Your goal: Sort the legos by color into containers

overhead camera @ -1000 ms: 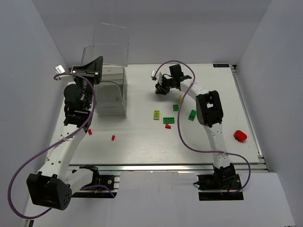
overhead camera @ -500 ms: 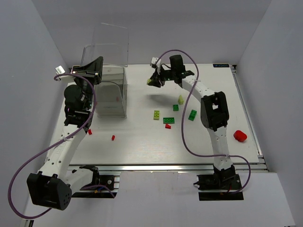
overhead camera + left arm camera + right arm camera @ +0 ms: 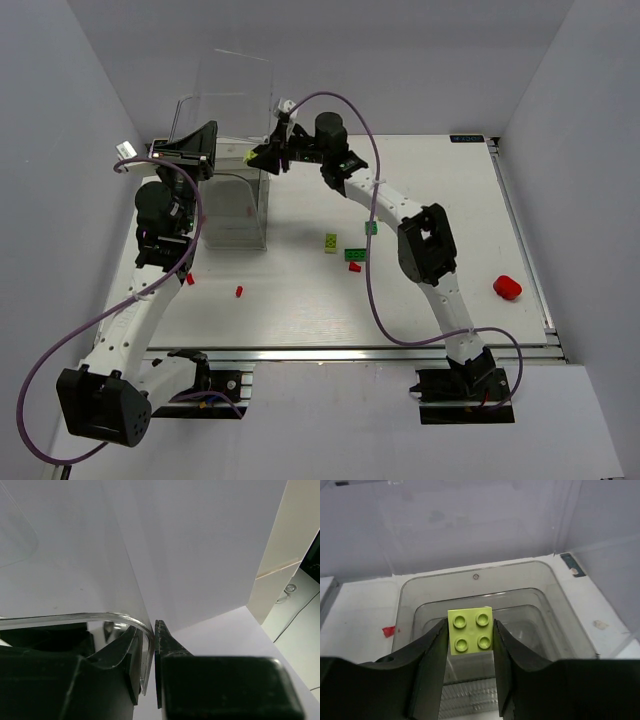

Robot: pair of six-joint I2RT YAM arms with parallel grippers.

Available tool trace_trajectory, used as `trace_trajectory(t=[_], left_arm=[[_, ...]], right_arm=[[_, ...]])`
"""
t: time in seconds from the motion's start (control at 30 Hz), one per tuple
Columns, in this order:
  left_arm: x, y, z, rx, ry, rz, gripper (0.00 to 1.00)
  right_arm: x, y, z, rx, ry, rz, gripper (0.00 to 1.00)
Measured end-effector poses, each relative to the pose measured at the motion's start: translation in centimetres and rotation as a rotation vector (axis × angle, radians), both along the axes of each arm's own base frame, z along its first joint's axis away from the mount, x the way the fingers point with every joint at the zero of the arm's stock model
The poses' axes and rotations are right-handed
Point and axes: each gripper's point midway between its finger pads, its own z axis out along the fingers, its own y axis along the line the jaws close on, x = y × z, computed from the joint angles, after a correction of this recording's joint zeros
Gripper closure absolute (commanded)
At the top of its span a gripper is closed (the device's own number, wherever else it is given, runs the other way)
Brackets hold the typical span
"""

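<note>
The clear bin [image 3: 235,205] stands at the back left. My left gripper [image 3: 197,150] is shut on the edge of its raised lid, with one finger on each side of the lid [image 3: 147,660]. My right gripper [image 3: 260,156] is shut on a yellow-green brick [image 3: 471,631] with four studs. It holds the brick above the open bin [image 3: 475,572], whose inner walls show below it. A yellow-green brick [image 3: 330,242], two green bricks [image 3: 355,254] [image 3: 371,228] and a red brick [image 3: 354,267] lie mid-table. Two red bricks [image 3: 190,279] [image 3: 239,291] lie in front of the bin.
A larger red object [image 3: 507,288] lies near the table's right edge. The bin's raised clear lid [image 3: 235,90] stands behind it. A red brick [image 3: 389,630] lies on the table beside the bin. The right arm stretches across the back of the table.
My right gripper has lifted the yellow-green brick off the table and swung left with it, from back centre to above the bin. The left arm has not moved.
</note>
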Motion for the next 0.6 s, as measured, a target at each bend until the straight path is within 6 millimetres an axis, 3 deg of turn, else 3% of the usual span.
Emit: trace_trajectory(t=[0.13, 0.33, 0.5, 0.6], left_arm=[[0.0, 0.0, 0.0, 0.000, 0.001, 0.000, 0.82], [0.0, 0.0, -0.1, 0.000, 0.003, -0.001, 0.82], [-0.1, 0.0, 0.0, -0.001, 0.003, -0.001, 0.82], [-0.1, 0.0, 0.0, -0.002, 0.005, -0.001, 0.82]], right_arm=[[-0.1, 1.8, -2.4, 0.007, 0.093, -0.011, 1.00], [0.7, 2.6, -5.0, -0.004, 0.198, -0.069, 1.00], [0.9, 2.9, -4.5, 0.010, 0.207, -0.090, 0.70], [0.6, 3.2, -4.2, 0.013, 0.204, -0.086, 0.60]])
